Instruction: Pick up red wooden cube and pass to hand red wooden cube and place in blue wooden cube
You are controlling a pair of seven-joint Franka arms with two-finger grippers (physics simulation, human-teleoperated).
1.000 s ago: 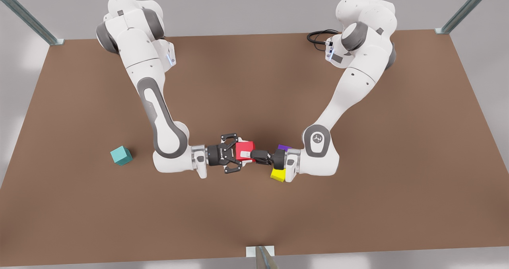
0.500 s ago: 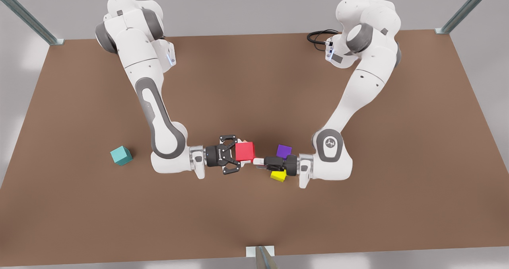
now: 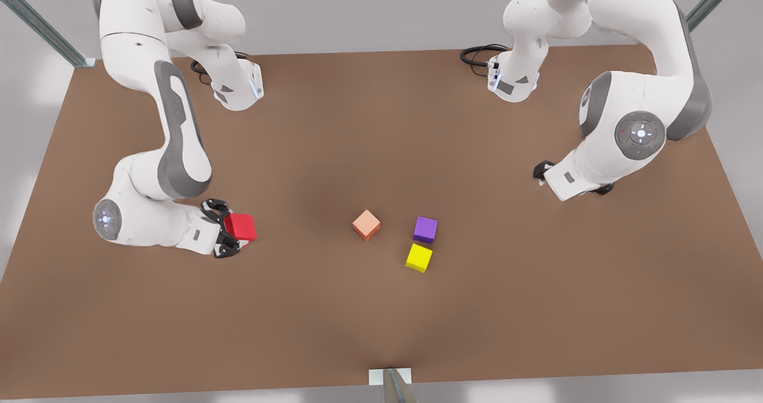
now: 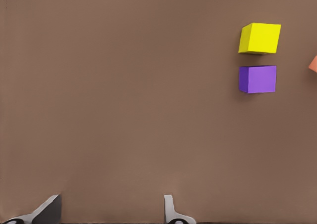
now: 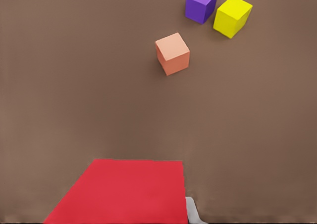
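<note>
Right gripper [image 3: 233, 236] toward the worktop's [image 3: 381, 331] left edge in the front view, clamped on the red wooden cube [image 3: 241, 227], salmon cube [image 3: 366, 224], purple cube [image 3: 425, 229] and yellow cube [image 3: 419, 257] mid-worktop, left gripper [image 4: 111, 211] near the right edge, fingers spread, holding nothing.

The salmon cube [image 4: 313, 64] is cut by the left wrist view's edge.

front: high, looking down | wrists: facing table [image 3: 334, 123] | shared: yellow cube [image 3: 419, 257]
</note>
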